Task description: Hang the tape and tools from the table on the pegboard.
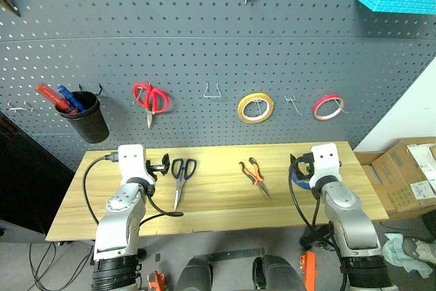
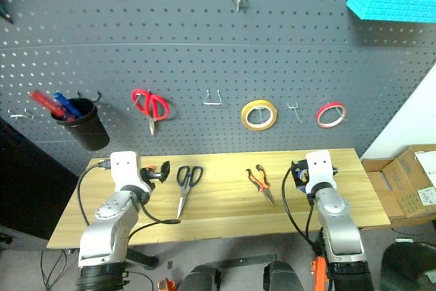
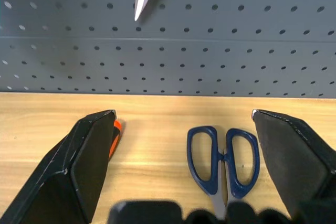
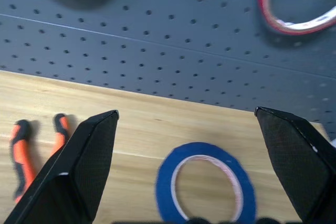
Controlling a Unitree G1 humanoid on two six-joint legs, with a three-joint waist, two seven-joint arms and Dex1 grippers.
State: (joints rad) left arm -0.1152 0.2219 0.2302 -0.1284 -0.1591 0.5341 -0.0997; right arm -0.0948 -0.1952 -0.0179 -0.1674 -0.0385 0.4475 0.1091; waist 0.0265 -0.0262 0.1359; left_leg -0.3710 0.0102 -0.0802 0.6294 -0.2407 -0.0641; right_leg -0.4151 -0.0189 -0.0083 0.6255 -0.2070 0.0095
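Tape (image 4: 206, 184) (blue) lies half-hidden behind right pincer (image 4: 194, 145) on table (image 1: 218, 202)

We see a matt grey perforated pegboard (image 1: 204, 39), pale wood-plank table (image 1: 218, 202), steel-bladed scissors (image 1: 181, 178), glossy blue tape (image 4: 206, 188).

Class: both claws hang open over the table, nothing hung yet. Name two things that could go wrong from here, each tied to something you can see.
1. The blue tape lies flat on the table; the right claw may slide over it instead of gripping.
2. The dark scissors and an orange-tipped tool both sit near the left claw; closing could nudge the wrong one.
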